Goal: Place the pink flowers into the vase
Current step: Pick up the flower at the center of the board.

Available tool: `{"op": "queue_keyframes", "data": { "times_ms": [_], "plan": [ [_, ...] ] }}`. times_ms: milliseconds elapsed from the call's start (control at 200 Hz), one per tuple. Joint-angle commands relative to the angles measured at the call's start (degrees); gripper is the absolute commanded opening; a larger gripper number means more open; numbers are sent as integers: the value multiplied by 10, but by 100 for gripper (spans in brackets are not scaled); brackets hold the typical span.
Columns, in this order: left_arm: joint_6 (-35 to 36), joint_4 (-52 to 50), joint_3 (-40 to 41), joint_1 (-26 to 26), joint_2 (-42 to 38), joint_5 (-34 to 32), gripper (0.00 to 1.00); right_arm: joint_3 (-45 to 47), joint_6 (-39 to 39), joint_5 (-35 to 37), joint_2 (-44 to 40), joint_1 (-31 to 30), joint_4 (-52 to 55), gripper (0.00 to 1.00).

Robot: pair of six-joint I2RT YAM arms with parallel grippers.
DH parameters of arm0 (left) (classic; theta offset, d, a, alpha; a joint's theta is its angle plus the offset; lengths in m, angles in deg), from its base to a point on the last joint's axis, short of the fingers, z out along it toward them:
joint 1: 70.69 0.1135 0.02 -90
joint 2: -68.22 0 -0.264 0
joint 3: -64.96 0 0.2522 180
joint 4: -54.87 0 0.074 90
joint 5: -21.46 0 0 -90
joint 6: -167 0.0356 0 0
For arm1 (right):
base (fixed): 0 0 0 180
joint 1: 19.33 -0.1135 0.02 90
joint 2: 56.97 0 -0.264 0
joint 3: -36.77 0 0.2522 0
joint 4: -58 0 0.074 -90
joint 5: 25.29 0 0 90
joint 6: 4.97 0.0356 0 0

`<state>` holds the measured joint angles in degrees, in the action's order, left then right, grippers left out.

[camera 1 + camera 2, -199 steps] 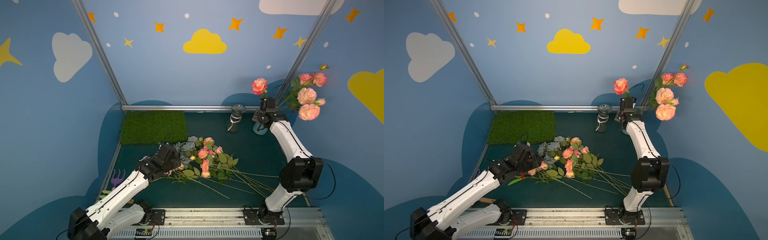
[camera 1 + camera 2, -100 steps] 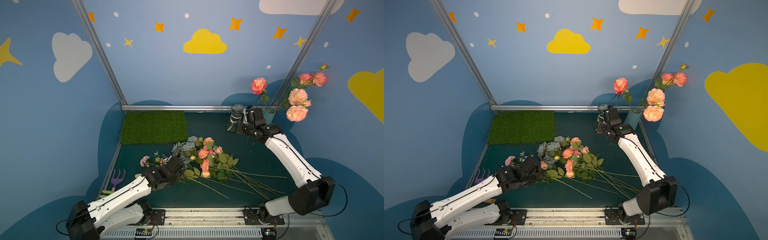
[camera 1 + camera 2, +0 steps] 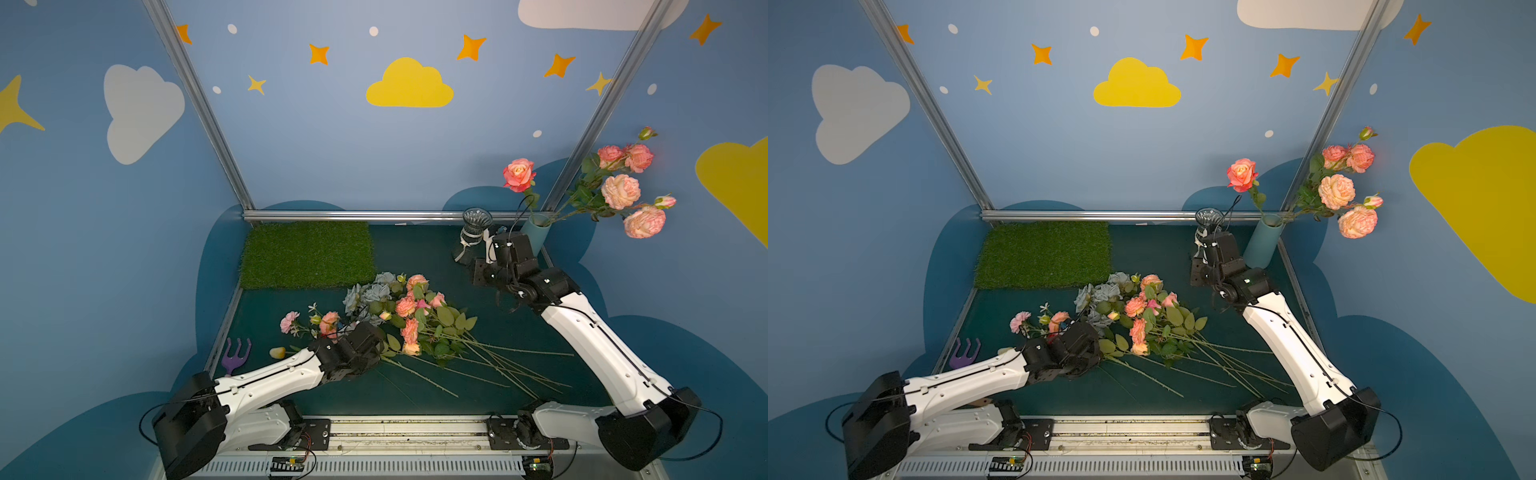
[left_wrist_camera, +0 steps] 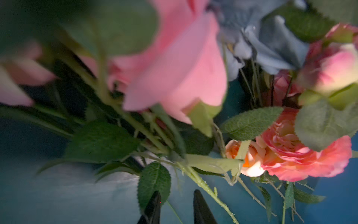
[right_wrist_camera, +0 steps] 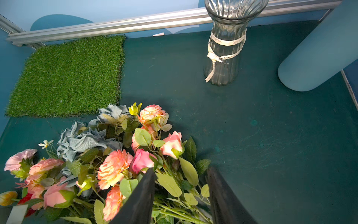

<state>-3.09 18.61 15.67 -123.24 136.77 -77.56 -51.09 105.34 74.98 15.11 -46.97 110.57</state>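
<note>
A heap of pink flowers (image 3: 409,307) (image 3: 1136,306) lies mid-table, stems fanning to the front right. More pink flowers (image 3: 619,191) stand in the light blue vase (image 3: 536,232) (image 3: 1262,245) at the back right. My left gripper (image 4: 177,194) is low at the heap's left end. Its fingers stand a little apart and grip nothing. A thin stem runs between them and a thick stem (image 4: 203,186) passes beside one. Its wrist hides it in both top views. My right gripper (image 5: 180,172) (image 3: 480,270) hovers open over the heap's right side, in front of the vase (image 5: 317,56), holding nothing.
An empty glass vase (image 3: 471,232) (image 5: 224,48) with a ribbon stands just left of the blue one. Grey-blue flowers (image 3: 370,293) lie in the heap. A grass mat (image 3: 307,255) covers the back left. A purple fork (image 3: 237,353) and a yellow bud (image 3: 277,352) lie front left.
My right arm has left the blue vase and swung down and left toward the heap. My left arm has drawn back toward the front, and its jaws have narrowed.
</note>
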Motion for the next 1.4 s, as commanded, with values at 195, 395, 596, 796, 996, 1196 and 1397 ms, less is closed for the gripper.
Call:
{"op": "queue_keyframes", "data": {
  "times_ms": [195, 395, 596, 796, 996, 1196, 1397],
  "plan": [
    [-58, 70, -22, -24, 74, 24, 30, 28, -2, 3, -34, 4, -8, 46],
    [-69, 84, -32, -33, 106, 30, 29, 38, 2, -4, -45, 12, -13, 46],
    [-84, 112, -21, -32, 128, 23, 28, 43, 3, -14, -54, 18, -19, 46],
    [-91, 188, 16, -24, 129, 9, 24, 45, 5, -22, -55, 21, -22, 47],
    [-72, 171, -1, -31, 119, -11, 14, 46, 6, -24, -56, 25, -23, 46],
    [-64, 141, -14, -51, 87, -70, 4, 48, 8, -20, -60, 28, -24, 46],
    [-55, 83, -45, -91, 44, -161, 2, 47, 8, -24, -59, 30, -25, 47]
  ]
}}
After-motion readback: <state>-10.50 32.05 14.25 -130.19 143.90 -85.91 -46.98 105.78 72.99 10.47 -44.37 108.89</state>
